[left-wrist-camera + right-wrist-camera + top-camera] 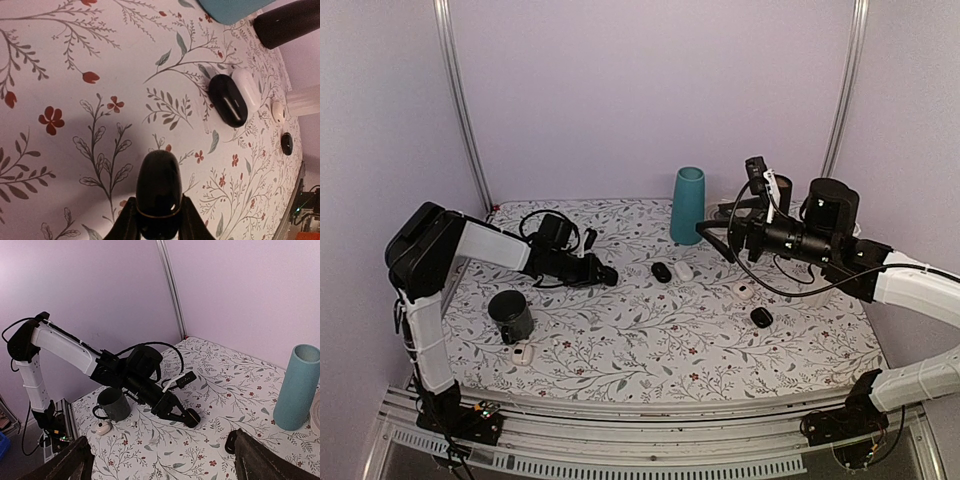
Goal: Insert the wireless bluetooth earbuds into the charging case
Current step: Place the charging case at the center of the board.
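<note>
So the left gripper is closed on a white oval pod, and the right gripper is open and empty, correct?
Not quite: the left wrist view shows the left gripper closed on a glossy black rounded charging case, not a white pod. The right gripper is open and empty.

Left gripper (605, 274) low over floral table (640, 335), clamping charging case (611, 276), right gripper (713, 240) aloft beside teal cup (687, 205)

Charging case (159, 185), glossy black, rounded, lid closed, is held by the left gripper (158, 216), left of the table's (650, 350) centre.
</note>
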Motion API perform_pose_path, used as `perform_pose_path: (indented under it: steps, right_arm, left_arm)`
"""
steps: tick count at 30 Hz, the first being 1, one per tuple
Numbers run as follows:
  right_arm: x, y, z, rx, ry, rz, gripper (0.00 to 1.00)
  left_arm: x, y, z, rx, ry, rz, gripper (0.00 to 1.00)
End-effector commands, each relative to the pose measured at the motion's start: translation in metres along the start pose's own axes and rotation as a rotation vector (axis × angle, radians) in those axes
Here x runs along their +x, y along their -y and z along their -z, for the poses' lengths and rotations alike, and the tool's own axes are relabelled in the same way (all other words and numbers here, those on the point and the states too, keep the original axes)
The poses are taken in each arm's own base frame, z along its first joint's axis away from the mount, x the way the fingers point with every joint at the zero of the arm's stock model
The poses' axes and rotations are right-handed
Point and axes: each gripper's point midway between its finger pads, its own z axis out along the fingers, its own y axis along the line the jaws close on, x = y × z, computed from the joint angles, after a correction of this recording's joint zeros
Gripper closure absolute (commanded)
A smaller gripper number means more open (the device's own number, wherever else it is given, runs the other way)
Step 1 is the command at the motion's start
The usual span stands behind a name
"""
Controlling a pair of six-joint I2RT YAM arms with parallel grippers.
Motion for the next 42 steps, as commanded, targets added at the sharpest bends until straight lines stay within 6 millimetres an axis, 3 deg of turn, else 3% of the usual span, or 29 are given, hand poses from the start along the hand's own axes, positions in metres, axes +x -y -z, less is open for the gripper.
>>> perform_pose_path:
  steps: [1,9,14,31,33,42]
  right_arm:
    - [-0.003,0.000,0.009,0.004,0.008,0.003,0.01]
    - [-0.005,-0.003,0.013,0.000,0.007,-0.003,0.01]
    - [-0.005,-0.003,0.015,0.003,0.007,-0.007,0.01]
    - [-0.001,0.007,0.011,0.052,-0.021,-0.050,0.01]
    - [-0.001,0.008,0.010,0.061,-0.019,-0.052,0.01]
    - [-0.003,0.017,0.010,0.104,-0.010,-0.060,0.01]
  left_arm:
    - [0.002,-0.015,-0.004,-0.032,-0.026,0.029,0.91]
    - [0.007,-0.027,-0.006,-0.080,-0.042,0.032,0.84]
    - [0.005,-0.031,-0.004,-0.112,-0.041,0.017,0.71]
    - [-0.020,-0.034,0.012,-0.210,0.016,-0.052,0.12]
    - [-0.033,-0.025,0.023,-0.207,0.054,-0.071,0.04]
    - [-0.057,-0.007,0.047,-0.212,0.130,-0.128,0.04]
